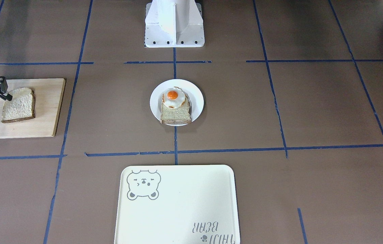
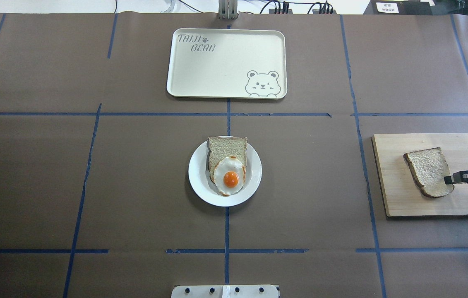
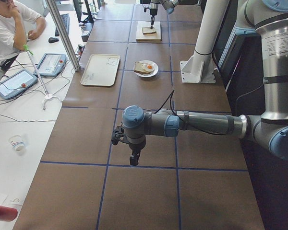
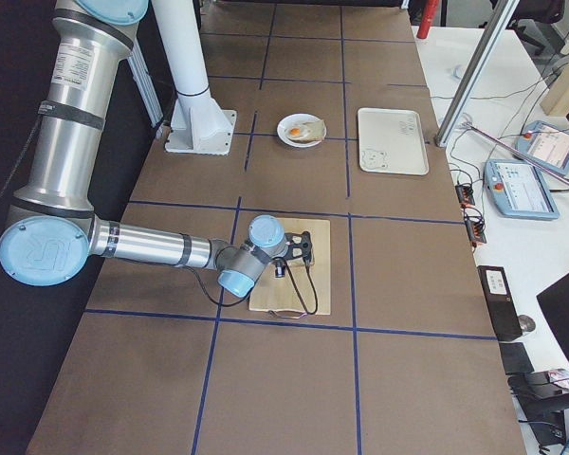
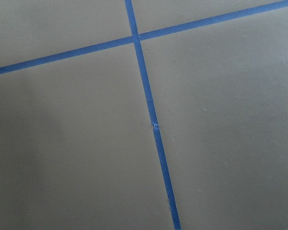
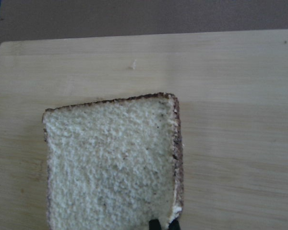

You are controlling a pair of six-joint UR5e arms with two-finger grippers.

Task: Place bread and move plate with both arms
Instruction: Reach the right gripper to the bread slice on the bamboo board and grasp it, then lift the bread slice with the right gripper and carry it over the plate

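Observation:
The bread [image 2: 428, 169] lies flat on a pale wooden board [image 2: 395, 194] at the right; it also shows in the front view [image 1: 18, 105] and fills the right wrist view [image 6: 110, 163]. My right gripper [image 2: 451, 179] reaches in from the right, and its narrow black fingertips [image 6: 154, 224] pinch the crust at the slice's near corner. The white plate [image 2: 200, 182] sits at the table's middle and holds a paler slice with a fried egg [image 2: 229, 178]. My left gripper [image 3: 133, 159] hangs over bare table far from both; I cannot tell if it is open or shut.
A cream tray with a bear drawing [image 2: 225, 62] lies beyond the plate. The white pedestal [image 1: 174, 23] stands at the robot's side. Blue tape lines cross the brown table; the left wrist view shows only these. An operator sits at a side desk [image 3: 9, 24].

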